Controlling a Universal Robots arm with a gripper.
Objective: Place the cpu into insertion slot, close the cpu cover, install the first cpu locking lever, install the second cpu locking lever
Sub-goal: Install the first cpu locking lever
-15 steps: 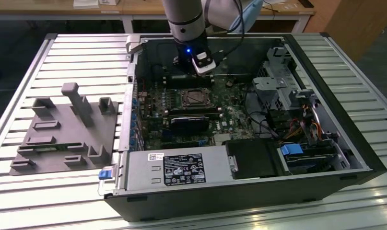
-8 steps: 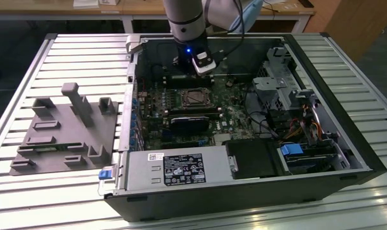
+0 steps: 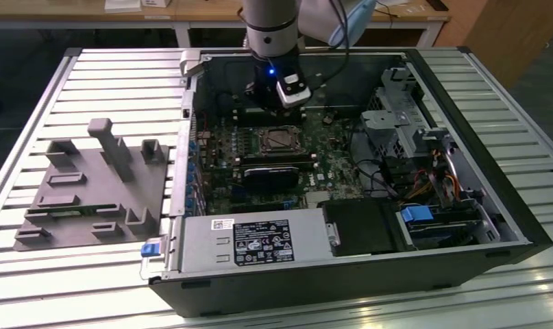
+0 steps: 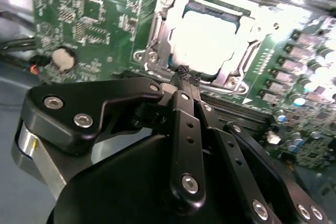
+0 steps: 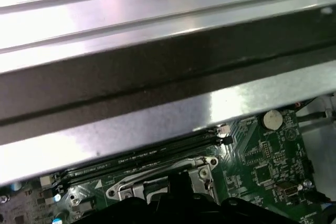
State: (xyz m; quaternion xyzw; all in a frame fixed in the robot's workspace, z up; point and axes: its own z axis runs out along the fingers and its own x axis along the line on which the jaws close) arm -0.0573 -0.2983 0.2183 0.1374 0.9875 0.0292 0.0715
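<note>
Second wrist view: end effector (image 4: 184, 77) pressed together, nothing pinched, tips poised just beside insertion slot (image 4: 207, 38). Cpu (image 4: 210, 43) seated flat in slot, cpu cover (image 4: 157, 38) framing it, apparently down. Exterior view: open computer case (image 3: 495, 205) on slatted bench (image 3: 120, 82), giving arm top access.

The white label (image 3: 263, 241) on the power supply (image 3: 249, 240) is illegible.

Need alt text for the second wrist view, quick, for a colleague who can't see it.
The black gripper, fingers together and holding nothing, sits just off the near edge of the insertion slot, where the cpu lies under the closed cpu cover on the green circuit board.
</note>
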